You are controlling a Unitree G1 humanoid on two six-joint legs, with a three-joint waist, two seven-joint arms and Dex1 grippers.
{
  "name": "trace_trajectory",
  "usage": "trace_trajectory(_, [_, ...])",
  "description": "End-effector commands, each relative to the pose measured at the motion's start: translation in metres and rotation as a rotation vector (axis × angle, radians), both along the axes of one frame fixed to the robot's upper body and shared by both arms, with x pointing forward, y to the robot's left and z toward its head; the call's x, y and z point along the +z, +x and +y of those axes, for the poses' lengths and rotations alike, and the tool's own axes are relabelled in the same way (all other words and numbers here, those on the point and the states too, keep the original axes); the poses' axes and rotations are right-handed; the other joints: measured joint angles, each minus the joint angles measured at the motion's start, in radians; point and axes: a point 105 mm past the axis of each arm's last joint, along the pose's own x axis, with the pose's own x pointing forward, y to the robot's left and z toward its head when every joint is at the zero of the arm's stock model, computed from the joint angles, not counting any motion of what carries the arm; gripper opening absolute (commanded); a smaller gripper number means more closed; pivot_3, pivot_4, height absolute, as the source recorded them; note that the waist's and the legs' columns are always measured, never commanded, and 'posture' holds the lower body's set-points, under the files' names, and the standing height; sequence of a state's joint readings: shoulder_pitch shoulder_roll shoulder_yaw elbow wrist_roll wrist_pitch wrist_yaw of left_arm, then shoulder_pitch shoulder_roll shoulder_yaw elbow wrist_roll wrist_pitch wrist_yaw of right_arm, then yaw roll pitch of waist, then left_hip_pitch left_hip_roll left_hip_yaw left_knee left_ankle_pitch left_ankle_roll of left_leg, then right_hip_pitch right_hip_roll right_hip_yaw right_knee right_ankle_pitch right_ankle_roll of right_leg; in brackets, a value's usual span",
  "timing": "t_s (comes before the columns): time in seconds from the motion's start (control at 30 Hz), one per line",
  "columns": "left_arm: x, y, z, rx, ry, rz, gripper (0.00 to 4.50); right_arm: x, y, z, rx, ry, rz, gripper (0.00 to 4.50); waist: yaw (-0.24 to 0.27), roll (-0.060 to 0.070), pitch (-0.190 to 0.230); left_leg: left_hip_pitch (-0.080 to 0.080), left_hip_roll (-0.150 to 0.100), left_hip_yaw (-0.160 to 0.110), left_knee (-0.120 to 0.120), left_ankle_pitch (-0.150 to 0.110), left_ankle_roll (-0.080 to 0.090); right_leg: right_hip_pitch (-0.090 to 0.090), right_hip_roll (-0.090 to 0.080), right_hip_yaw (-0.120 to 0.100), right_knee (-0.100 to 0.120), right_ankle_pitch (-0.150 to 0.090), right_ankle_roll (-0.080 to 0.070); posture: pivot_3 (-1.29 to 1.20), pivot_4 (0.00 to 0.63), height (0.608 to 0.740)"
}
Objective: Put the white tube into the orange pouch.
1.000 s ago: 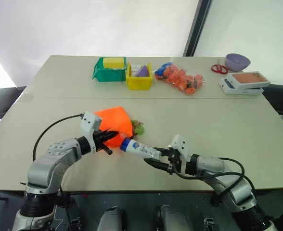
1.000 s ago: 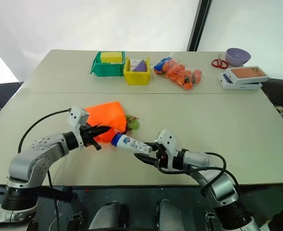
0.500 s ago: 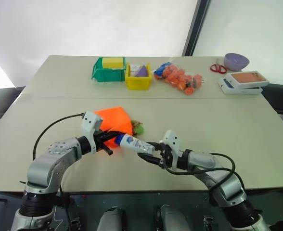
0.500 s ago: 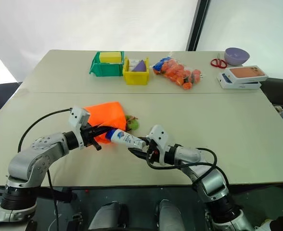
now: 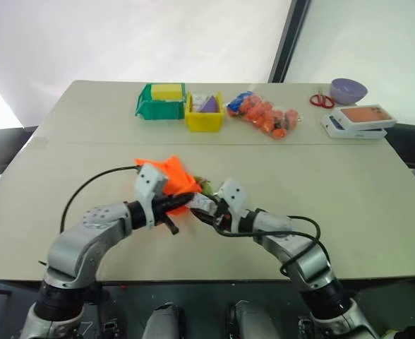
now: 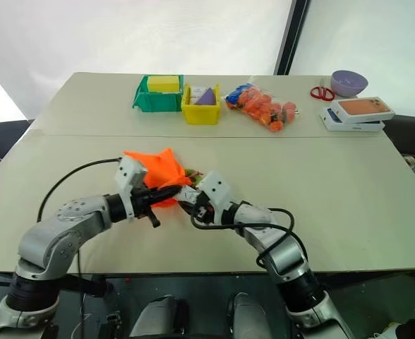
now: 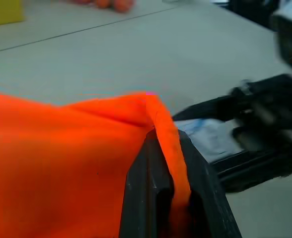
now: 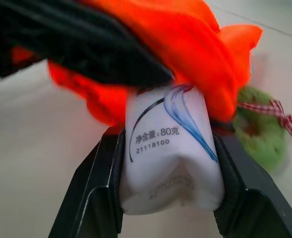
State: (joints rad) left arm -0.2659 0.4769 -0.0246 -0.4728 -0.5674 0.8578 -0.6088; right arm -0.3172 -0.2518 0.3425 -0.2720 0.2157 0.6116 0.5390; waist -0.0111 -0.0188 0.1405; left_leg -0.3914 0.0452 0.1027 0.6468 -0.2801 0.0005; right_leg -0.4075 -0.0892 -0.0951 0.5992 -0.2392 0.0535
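Left eye view: left gripper (image 5: 171,206) is clamped on the edge of the orange pouch (image 5: 171,175), lifting the fabric off the table (image 5: 349,183); right gripper (image 5: 206,212) meets it at the pouch mouth. Only a sliver of the white tube (image 5: 197,204) is visible between them, so insertion looks under way, not finished. Right eye view: same picture, the two grippers nearly touching, the pouch bunched above them, its green tag (image 6: 191,174) just behind. Left wrist view: both fingers pinched tight on a fold of orange fabric, with the tube's white body just beyond that fold. Right wrist view: the jaws grip the tube by its crimped tail, its label facing the camera; its front end disappears under the orange cloth. Done: tube picked up, pouch held up, tip at or inside the opening. Left: push it fully in, release. Can't tell how deep the capped end sits or whether it's truly inside the mouth rather than under a fold; the pouch opening itself is hidden by the left fingers.
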Motion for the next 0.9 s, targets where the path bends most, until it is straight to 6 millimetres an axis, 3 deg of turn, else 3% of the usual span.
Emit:
trace_trajectory(0.03, [0.009,-0.008,-0.013,-0.054,-0.012,-0.022,0.0,0.015,0.005,0.011,0.002,0.006,-0.039,1.8,-0.001,0.0,0.0,0.0,0.0,0.0,0.0,0.0,0.0,0.0,0.0,0.0,0.0,0.0,0.0,0.0,0.15,0.74])
trace_trajectory(0.2, [0.007,-0.015,-0.02,-0.089,-0.016,-0.005,0.0,0.018,0.015,0.024,-0.049,-0.007,-0.043,1.8,-0.002,0.0,0.0,0.0,0.001,0.0,0.0,0.0,0.0,0.0,0.001,0.0,0.001,0.0,0.0,0.0,0.15,0.74])
trace_trajectory(0.5, [0.005,-0.02,-0.011,-0.079,-0.004,0.017,0.0,0.019,0.027,0.043,-0.095,0.017,-0.008,1.8,-0.002,0.0,0.0,0.0,0.001,0.0,0.0,0.0,0.0,0.0,0.002,0.0,0.001,0.0,0.0,0.0,0.15,0.74])
trace_trajectory(0.7, [0.001,-0.012,0.012,0.006,0.02,0.021,0.0,0.026,0.009,0.045,0.023,0.059,0.011,4.43,-0.004,0.001,0.0,0.0,0.001,0.0,0.0,0.0,0.0,0.0,0.002,0.0,0.001,0.0,0.0,0.0,0.15,0.74])
trace_trajectory(0.9, [-0.008,-0.006,0.053,0.118,0.054,0.035,0.0,0.034,-0.018,0.019,0.168,0.077,0.01,4.43,-0.003,0.001,0.0,0.0,0.001,0.0,-0.001,0.0,0.0,-0.001,0.002,0.0,0.0,0.0,0.0,0.0,0.15,0.74])
